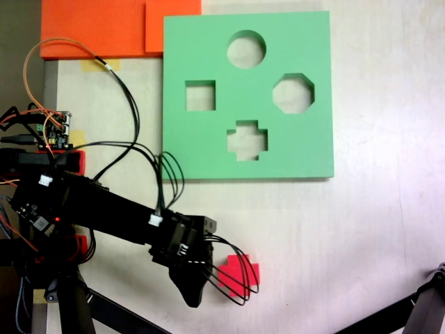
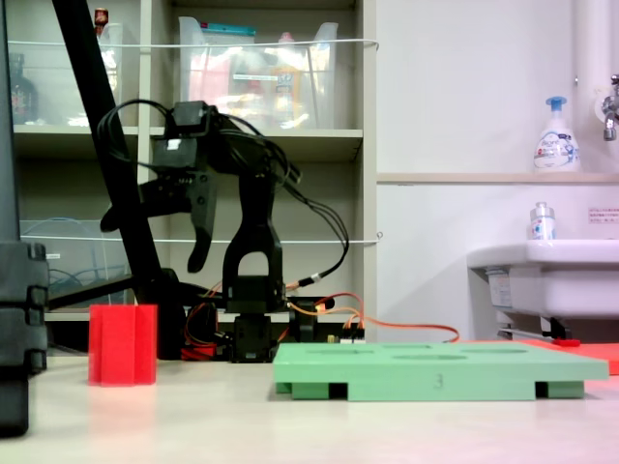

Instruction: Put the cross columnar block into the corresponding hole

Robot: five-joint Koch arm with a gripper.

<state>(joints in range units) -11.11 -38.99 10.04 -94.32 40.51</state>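
The fingers [image 2: 198,232] hang open and empty to the left of the red block [image 2: 123,345]. The block stands on the table at 4 o'clock from the arm, at 6 o'clock from the cross hole [image 1: 248,140]. To grasp well, I think the gripper [image 1: 201,282] should move over the block, descend straight and close on 2 flat sides.

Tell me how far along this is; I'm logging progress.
Nothing is placed yet: the red block stands on the table, apart from the green board, and the cross hole is empty. In hand: the gripper hangs to the left of the block, jaws apart, holding nothing. Left: moving over the block, lowering, grasping, carrying and inserting.
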